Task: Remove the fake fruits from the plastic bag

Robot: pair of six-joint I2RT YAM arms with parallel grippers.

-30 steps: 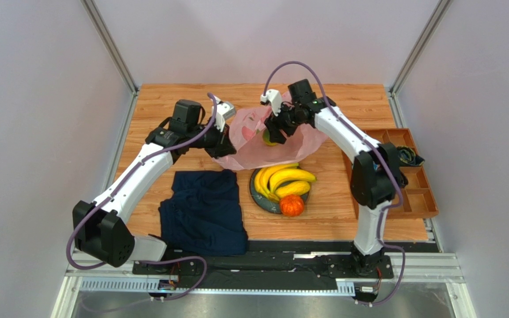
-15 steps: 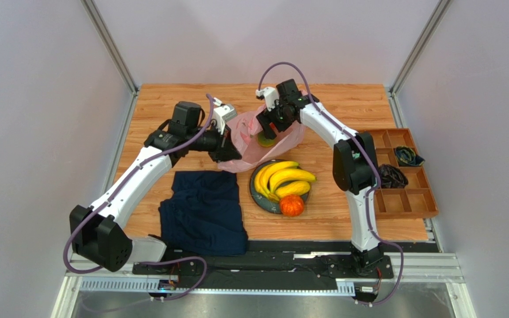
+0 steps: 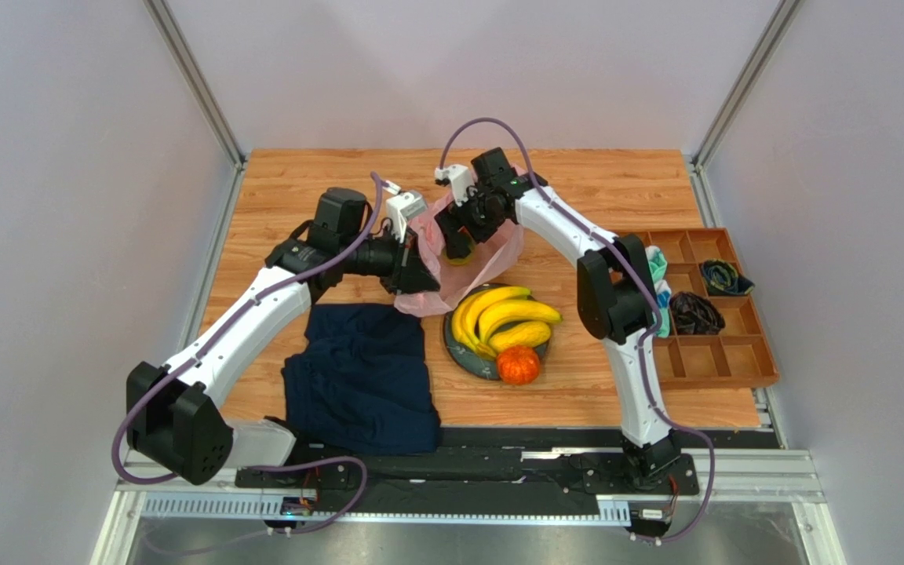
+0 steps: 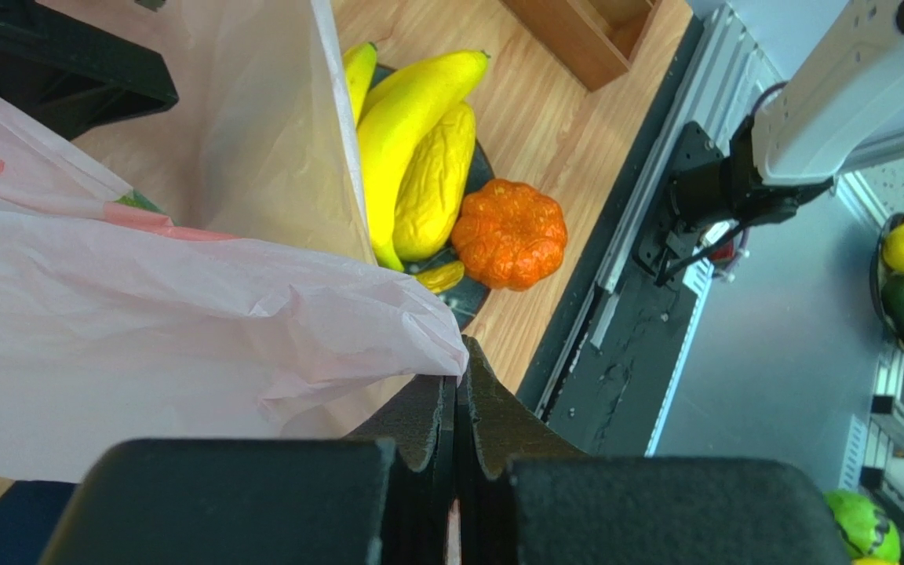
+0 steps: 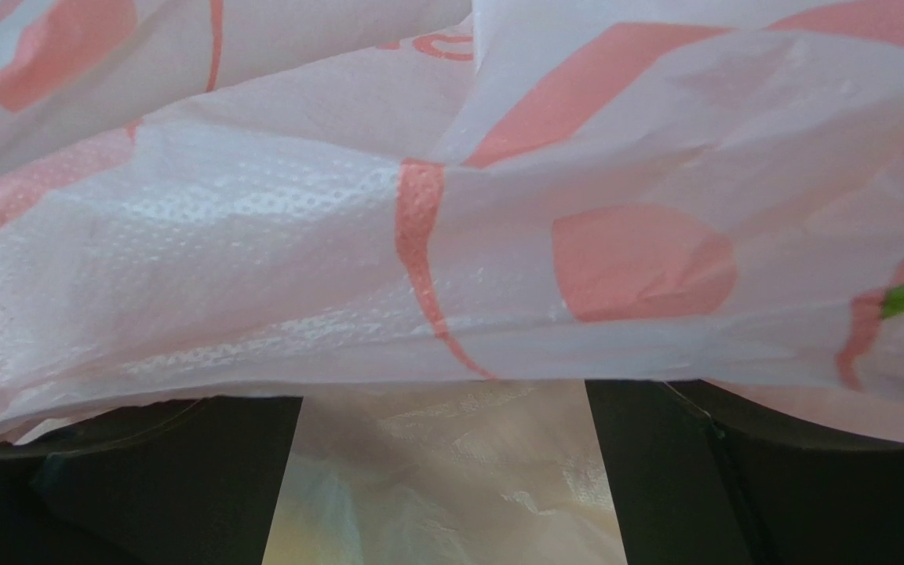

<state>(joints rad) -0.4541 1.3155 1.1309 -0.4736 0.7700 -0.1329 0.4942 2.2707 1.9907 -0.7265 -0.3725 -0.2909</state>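
Observation:
The pink plastic bag (image 3: 477, 257) hangs bunched between both grippers, just behind the dark plate (image 3: 462, 349). My left gripper (image 3: 425, 277) is shut on the bag's edge (image 4: 339, 341), its jaws pressed together (image 4: 457, 394). My right gripper (image 3: 458, 231) is pushed into the bag from the far side. In its wrist view the fingers (image 5: 716, 471) stand wide apart with bag film (image 5: 445, 271) draped over them. On the plate lie a yellow banana bunch (image 3: 502, 312), a long yellow piece (image 4: 436, 183) and an orange round fruit (image 3: 518, 365). A green-yellow fruit shows inside the bag, under my right gripper.
A dark navy folded cloth (image 3: 362, 374) lies at the front left beside the plate. A wooden compartment tray (image 3: 722, 341) holding small dark items stands at the right edge. The right arm's upper link (image 3: 610, 294) stands just right of the plate.
The right gripper moved lower and left in the bag, opening wider. The bag bunched up narrower. The green-yellow fruit seen in it earlier still shows. The left gripper shifted right.

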